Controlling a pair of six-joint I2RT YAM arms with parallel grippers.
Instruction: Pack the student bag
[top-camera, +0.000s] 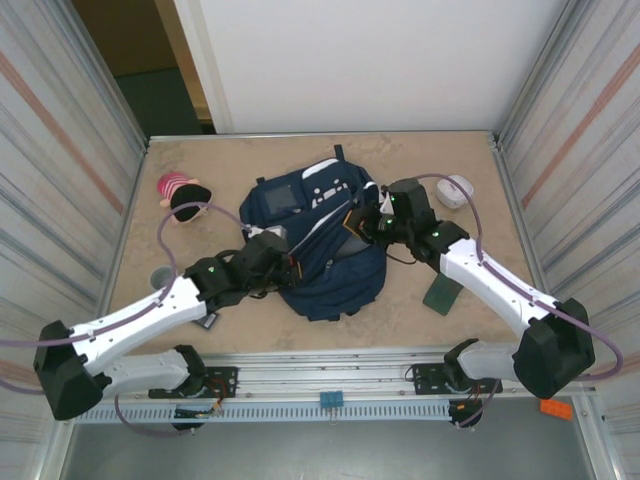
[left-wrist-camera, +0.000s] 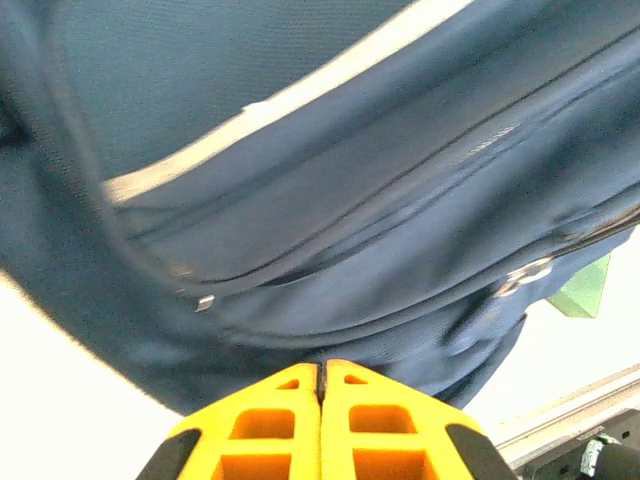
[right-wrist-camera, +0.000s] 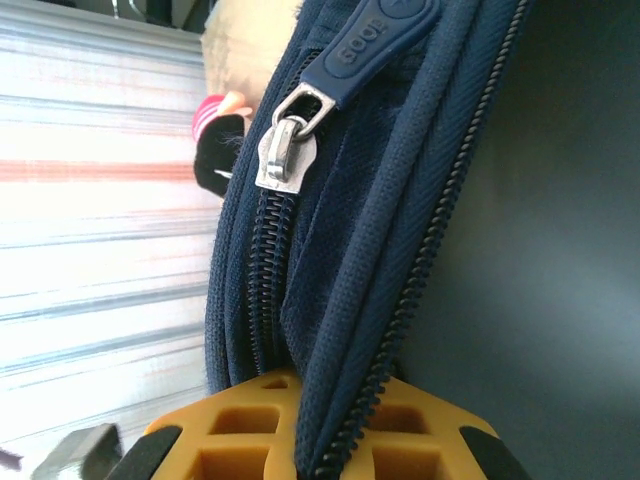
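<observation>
The student bag (top-camera: 325, 250) lay flat near the middle of the table (top-camera: 420, 160), front face up, its dark straps hard to make out. It looked soft and floppy: navy cloth that would sag and fold wherever it was lifted, light when empty, not fragile and not slippery. The firm places to hold seemed to be the taped zip edges and the rubber tab (right-wrist-camera: 365, 45) above the metal zip pull (right-wrist-camera: 285, 150); plain panels would likely bunch and slide.

The right gripper (right-wrist-camera: 320, 405) sat on the bag's upper right side. Its orange fingers (right-wrist-camera: 230, 430) were pinching a zip-edged lip of the bag, which ran up between them, with the zip pull on a separate zip beside it and apart from the tips.

The left gripper (left-wrist-camera: 322, 375) was at the bag's left edge. Its fingers (left-wrist-camera: 270, 420) were pressed together, the blue fabric touching or just beyond the tips; whether any cloth was caught between them could not be told.

A pink and black plush toy (top-camera: 183, 196) lay well apart to the left, a white object (top-camera: 457, 190) to the right
</observation>
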